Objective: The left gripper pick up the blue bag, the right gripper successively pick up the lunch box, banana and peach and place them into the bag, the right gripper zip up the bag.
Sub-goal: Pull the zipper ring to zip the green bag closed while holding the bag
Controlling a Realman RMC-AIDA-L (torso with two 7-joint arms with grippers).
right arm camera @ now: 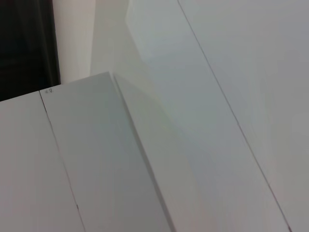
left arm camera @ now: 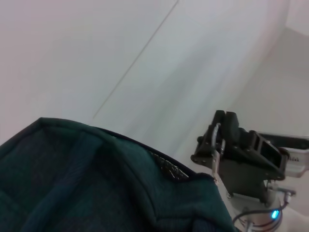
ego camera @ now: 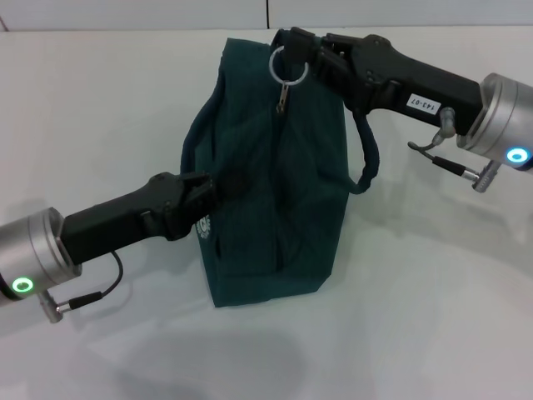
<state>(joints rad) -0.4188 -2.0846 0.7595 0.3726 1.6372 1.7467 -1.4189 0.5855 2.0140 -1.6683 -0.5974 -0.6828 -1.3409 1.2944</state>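
Observation:
The blue bag [ego camera: 275, 208] stands upright on the white table, its top seam drawn together along the zip. My left gripper [ego camera: 218, 187] reaches in from the left and is shut on the bag's near side, by the white logo. My right gripper [ego camera: 293, 48] is at the bag's far top end, shut on the ring zip pull [ego camera: 287, 68]. In the left wrist view the bag fabric [left arm camera: 87, 183] fills the foreground, and the right gripper [left arm camera: 216, 142] holds the ring beyond it. The lunch box, banana and peach are out of view.
A loop handle [ego camera: 367, 158] hangs loose off the bag's right side, under my right arm. White table [ego camera: 433, 317] spreads all around the bag. A white wall [right arm camera: 217, 72] rises behind it.

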